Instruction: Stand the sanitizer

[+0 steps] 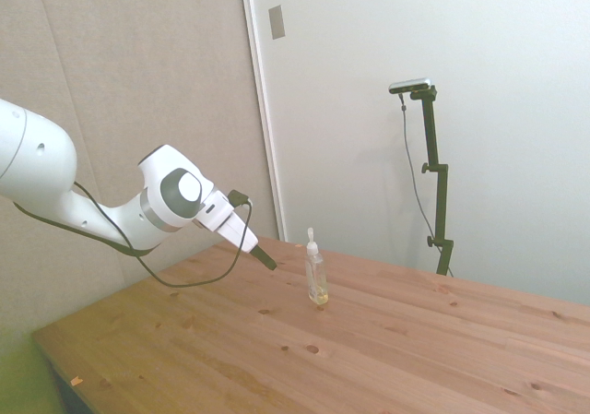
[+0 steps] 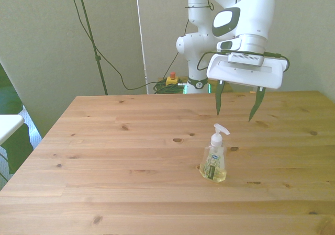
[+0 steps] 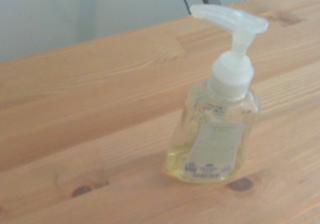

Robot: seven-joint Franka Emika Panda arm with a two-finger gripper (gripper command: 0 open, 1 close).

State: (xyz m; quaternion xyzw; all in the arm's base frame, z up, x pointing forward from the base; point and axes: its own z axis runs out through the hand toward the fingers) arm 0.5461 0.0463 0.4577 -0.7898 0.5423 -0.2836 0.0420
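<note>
The sanitizer [image 2: 214, 160] stands upright on the wooden table [image 2: 131, 151], a small clear bottle of yellowish liquid with a white label and a white pump nozzle. It also shows upright in the side view as the sanitizer [image 1: 315, 271] and close up in the wrist view as the sanitizer [image 3: 215, 129]. My gripper [image 2: 236, 107] hangs open in the air behind and slightly above the bottle, toward the front view's right, touching nothing. In the side view the gripper [image 1: 264, 258] sits left of the bottle with a clear gap.
The table's edges [image 1: 55, 349] fall away at the left of the side view. A white surface [image 2: 8, 125] pokes in at the front view's left. Cables and a yellow-red button box [image 2: 171, 80] lie behind the table's far edge.
</note>
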